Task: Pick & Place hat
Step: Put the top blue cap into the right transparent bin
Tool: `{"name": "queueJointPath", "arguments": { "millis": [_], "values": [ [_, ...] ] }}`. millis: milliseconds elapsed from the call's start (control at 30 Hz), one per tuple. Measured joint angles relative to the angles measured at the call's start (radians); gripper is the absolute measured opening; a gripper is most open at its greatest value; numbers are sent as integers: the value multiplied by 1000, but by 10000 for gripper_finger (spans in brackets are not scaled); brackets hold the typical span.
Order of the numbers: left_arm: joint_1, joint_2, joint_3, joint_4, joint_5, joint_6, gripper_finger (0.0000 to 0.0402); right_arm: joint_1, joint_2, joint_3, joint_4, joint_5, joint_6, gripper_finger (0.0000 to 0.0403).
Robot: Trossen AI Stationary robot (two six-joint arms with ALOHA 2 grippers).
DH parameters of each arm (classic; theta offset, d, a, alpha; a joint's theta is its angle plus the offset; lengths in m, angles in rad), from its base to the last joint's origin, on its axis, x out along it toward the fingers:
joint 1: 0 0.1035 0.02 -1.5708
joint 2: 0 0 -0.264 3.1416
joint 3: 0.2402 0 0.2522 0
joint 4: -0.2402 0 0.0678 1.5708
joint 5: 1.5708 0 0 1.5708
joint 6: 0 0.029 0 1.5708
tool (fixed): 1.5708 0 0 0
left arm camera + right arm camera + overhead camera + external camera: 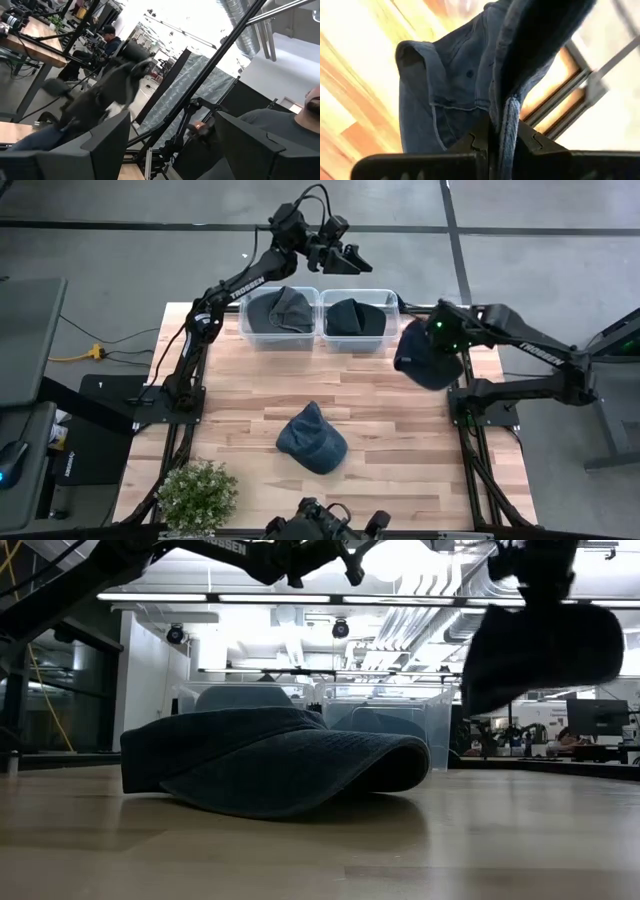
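Observation:
A dark blue hat [428, 358] hangs from my right gripper [441, 332], lifted above the table's right side, just right of the far bins; the low view shows this hat [541, 652] clear of the tabletop. A second blue hat [312, 438] lies brim-down on the wood near the table's middle [270, 755]. My left gripper [346, 254] is open and raised above the far edge behind the bins, holding nothing; its wrist view shows the spread fingers [105, 145] and my right arm, parts of the table and the room beyond. My right gripper [502, 137] pinches a folded edge of the hat's cloth [506, 117] between its two fingers, from above, pointing down. Several layers seem to be caught. The hat hangs slack below the fingers, lifted clear of the table.
Two clear plastic bins stand side by side at the far edge, the left bin [252, 332] and the right bin [388, 302], each with a dark hat inside. A potted plant [198, 494] sits at the near left corner. Bare wood lies around the middle hat.

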Motion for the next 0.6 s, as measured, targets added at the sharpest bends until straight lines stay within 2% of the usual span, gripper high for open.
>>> {"name": "queueJointPath", "arguments": {
  "millis": [300, 600],
  "values": [
    [41, 0, 0, -32, 10, 6, 286, 0, 108, 267, -47, 98, -199, 28],
    [50, 0, 0, -286, 32, 248, 286, -13, 219, 450, 31, 163, -351, 28]
  ]
}}
